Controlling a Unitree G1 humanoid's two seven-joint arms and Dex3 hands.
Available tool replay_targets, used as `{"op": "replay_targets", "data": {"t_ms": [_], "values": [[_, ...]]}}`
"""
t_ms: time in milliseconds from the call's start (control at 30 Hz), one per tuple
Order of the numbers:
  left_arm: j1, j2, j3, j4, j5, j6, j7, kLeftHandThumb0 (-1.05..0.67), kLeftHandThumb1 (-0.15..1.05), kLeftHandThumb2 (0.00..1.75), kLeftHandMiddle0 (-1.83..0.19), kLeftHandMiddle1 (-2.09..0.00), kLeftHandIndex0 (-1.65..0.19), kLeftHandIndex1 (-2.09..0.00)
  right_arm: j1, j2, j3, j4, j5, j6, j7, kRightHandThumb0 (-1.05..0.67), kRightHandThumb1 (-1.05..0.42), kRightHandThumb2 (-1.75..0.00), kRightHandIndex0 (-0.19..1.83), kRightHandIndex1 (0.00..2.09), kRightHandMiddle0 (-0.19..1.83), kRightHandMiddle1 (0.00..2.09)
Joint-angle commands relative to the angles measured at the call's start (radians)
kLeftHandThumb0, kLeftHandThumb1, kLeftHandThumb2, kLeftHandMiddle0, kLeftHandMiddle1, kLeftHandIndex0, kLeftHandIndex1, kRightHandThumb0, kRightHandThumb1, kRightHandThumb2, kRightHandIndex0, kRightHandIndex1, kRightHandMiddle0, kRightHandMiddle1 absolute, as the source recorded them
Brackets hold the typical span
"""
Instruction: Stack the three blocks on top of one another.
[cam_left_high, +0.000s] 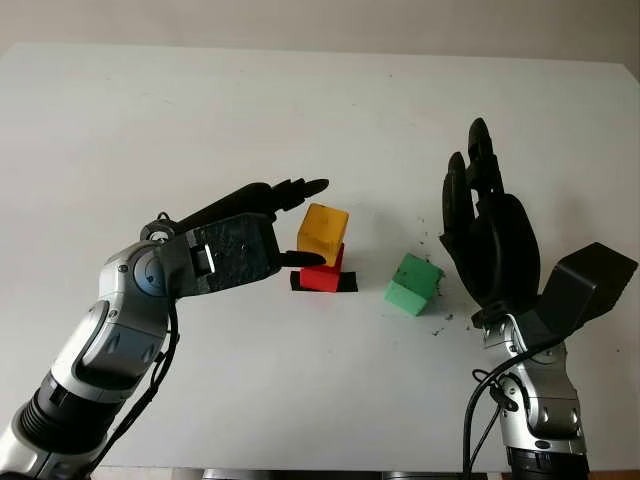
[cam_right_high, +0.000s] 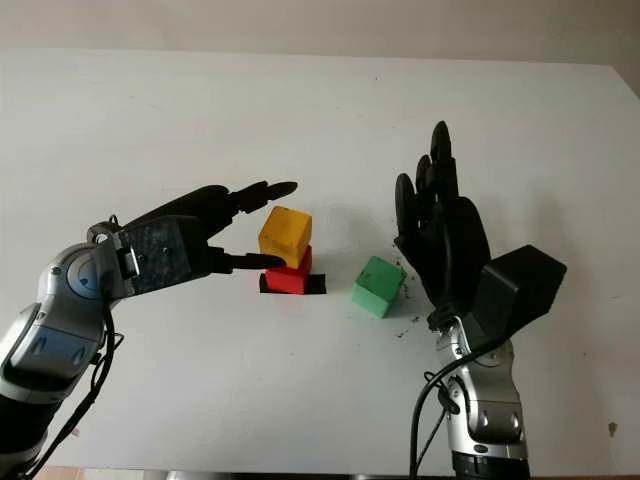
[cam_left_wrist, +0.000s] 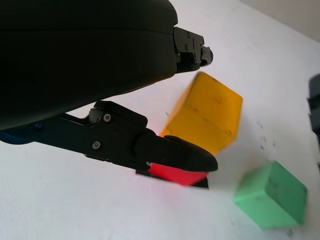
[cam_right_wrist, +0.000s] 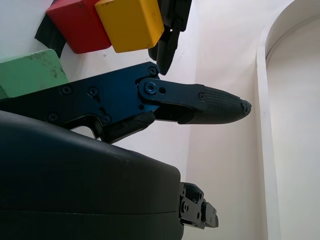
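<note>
- Yellow block (cam_left_high: 323, 233) sat on the red block (cam_left_high: 324, 276), slightly skewed; the red one rested on a black patch (cam_left_high: 347, 284) near the middle of the white table (cam_left_high: 150, 120).
- Green block (cam_left_high: 414, 283) lay alone on the surface, just beside the stack toward the table's right edge, not touching it.
- Left hand (cam_left_high: 262, 225) was beside the stack with fingers apart, holding nothing; upper fingers reached toward the yellow block's top, thumb (cam_left_wrist: 172, 153) pointed at the red block's side. Contact could not be told.
- Right hand (cam_left_high: 482, 232) was held about level, open and holding nothing, just beside the green block on its right-edge side.
- Judgement: two of three stacked; green remained to go on top.
- Handling guess: blocks looked rigid, light, smooth-faced, probably a bit slippery; not fragile.
- Best hold likely on two opposite side faces of the green block, mid-height, leaving its underside free to land on yellow.
- Risk: the skewed yellow block gave an offset landing face; a nudge could topple the stack.
</note>
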Motion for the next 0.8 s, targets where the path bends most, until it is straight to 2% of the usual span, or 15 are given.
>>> {"op": "replay_targets", "data": {"t_ms": [0,267,467,667,767], "values": [[0.012,0.006,0.022,-0.033,-0.031,-0.004,-0.018,-0.68,1.04,0.09,0.16,-0.05,0.09,-0.03,0.004,-0.009,-0.006,-0.011,0.003,-0.007,0.005,-0.70,-1.05,-0.53,-0.19,0.00,-0.19,0.00],[0.010,0.034,0.072,-0.131,-0.151,0.128,-0.084,-0.70,1.05,0.08,0.15,-0.05,0.10,-0.04,0.005,-0.005,-0.005,-0.014,0.002,0.000,0.002,-0.69,-1.05,-0.53,-0.19,0.00,-0.19,0.00],[0.006,0.076,0.147,-0.174,-0.221,0.167,-0.083,-0.76,1.05,0.14,0.19,-0.01,0.16,-0.04,0.002,-0.011,-0.008,-0.006,-0.001,-0.019,0.007,-0.68,-1.05,-0.55,-0.19,0.00,-0.19,0.00],[0.011,0.043,0.242,-0.144,-0.217,0.168,0.059,-0.81,1.05,0.23,0.19,0.00,0.19,0.00,-0.020,-0.020,-0.021,0.002,0.008,-0.010,0.012,-0.69,-1.05,-0.53,-0.19,0.00,-0.19,0.00],[0.018,0.024,0.276,-0.081,-0.193,0.109,0.152,-0.81,1.05,0.35,0.19,0.00,0.19,0.00,-0.041,-0.037,-0.033,0.014,0.008,-0.016,0.025,-0.69,-1.05,-0.51,-0.19,0.00,-0.19,0.00]]}}
